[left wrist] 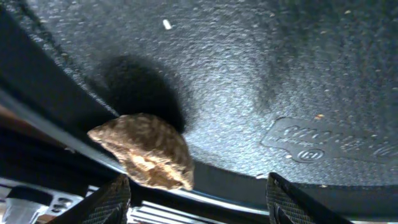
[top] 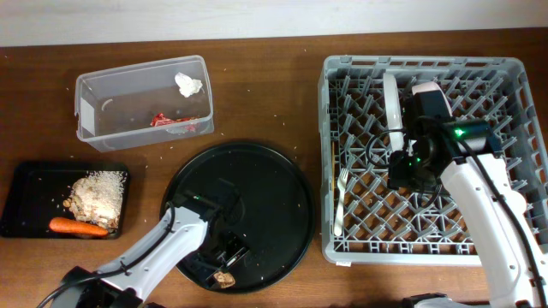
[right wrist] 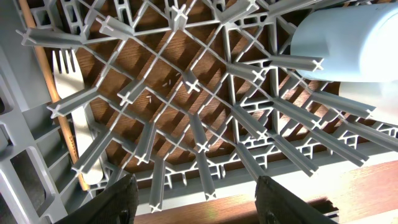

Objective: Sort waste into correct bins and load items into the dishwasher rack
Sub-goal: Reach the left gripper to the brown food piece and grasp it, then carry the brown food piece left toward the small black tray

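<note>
A small brown lump [top: 225, 279] lies at the front rim of the round black tray [top: 257, 197]. My left gripper [top: 229, 255] hovers just behind the lump, open and empty. In the left wrist view the lump [left wrist: 146, 149] sits just ahead of the open jaws [left wrist: 202, 205], nearer the left finger. My right gripper [top: 404, 175] is open and empty over the grey dishwasher rack [top: 342, 244]. The rack holds an upright white plate [top: 391, 98], a white fork [top: 341, 201], a chopstick [top: 333, 167] and a pale cup [right wrist: 348, 43]. The right wrist view shows the fork [right wrist: 78, 118] to the left of the jaws [right wrist: 193, 199].
The clear tub [top: 94, 94] at the back left holds a white tissue [top: 188, 84] and a red wrapper [top: 171, 121]. The shallow black tray [top: 26, 184] at the left holds beige food scraps [top: 98, 195] and an orange carrot [top: 77, 227]. Crumbs are scattered on the brown table.
</note>
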Controlling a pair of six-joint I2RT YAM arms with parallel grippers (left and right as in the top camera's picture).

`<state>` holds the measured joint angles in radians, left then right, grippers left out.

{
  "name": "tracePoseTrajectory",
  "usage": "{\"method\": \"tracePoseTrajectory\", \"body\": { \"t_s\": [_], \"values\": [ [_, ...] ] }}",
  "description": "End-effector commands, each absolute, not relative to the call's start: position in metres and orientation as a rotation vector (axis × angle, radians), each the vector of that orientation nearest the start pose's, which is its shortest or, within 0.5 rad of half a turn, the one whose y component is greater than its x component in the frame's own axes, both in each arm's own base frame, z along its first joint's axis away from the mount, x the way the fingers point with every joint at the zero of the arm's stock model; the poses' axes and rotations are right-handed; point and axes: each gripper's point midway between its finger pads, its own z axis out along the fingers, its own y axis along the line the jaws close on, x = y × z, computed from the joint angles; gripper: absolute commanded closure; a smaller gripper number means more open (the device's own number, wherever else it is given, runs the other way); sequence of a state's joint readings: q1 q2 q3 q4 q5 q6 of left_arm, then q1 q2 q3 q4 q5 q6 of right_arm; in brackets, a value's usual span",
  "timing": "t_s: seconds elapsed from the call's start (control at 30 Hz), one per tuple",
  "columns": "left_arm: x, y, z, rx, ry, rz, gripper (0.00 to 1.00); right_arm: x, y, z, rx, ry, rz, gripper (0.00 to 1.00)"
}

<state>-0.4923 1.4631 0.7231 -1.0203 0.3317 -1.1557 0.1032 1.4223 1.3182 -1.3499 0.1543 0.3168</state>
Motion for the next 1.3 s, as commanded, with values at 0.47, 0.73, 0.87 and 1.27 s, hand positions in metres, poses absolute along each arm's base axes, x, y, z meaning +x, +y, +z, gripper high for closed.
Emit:
{"method": "tracePoseTrajectory", "body": {
  "t_s": [0.47, 0.73, 0.87, 1.27],
  "values": [
    [0.152, -0.128, 0.005, -1.134, 3.116, -0.149, 0.26, 0.259, -0.004, 0.165, 0.345, 2.971, -0.214, 0.36],
    [0.199, -0.123, 0.005, -1.048, 2.907, -0.157, 0.27, 0.258, -0.004, 0.165, 0.345, 2.978, -0.217, 0.36],
    [0.205, -0.119, 0.007, -1.028, 2.880, -0.129, 0.27, 0.258, -0.004, 0.165, 0.345, 2.977, -0.217, 0.36],
    [0.196, -0.107, 0.005, -1.033, 2.889, -0.032, 0.73, 0.258, -0.004, 0.165, 0.345, 2.977, -0.217, 0.36]
  ]
}}
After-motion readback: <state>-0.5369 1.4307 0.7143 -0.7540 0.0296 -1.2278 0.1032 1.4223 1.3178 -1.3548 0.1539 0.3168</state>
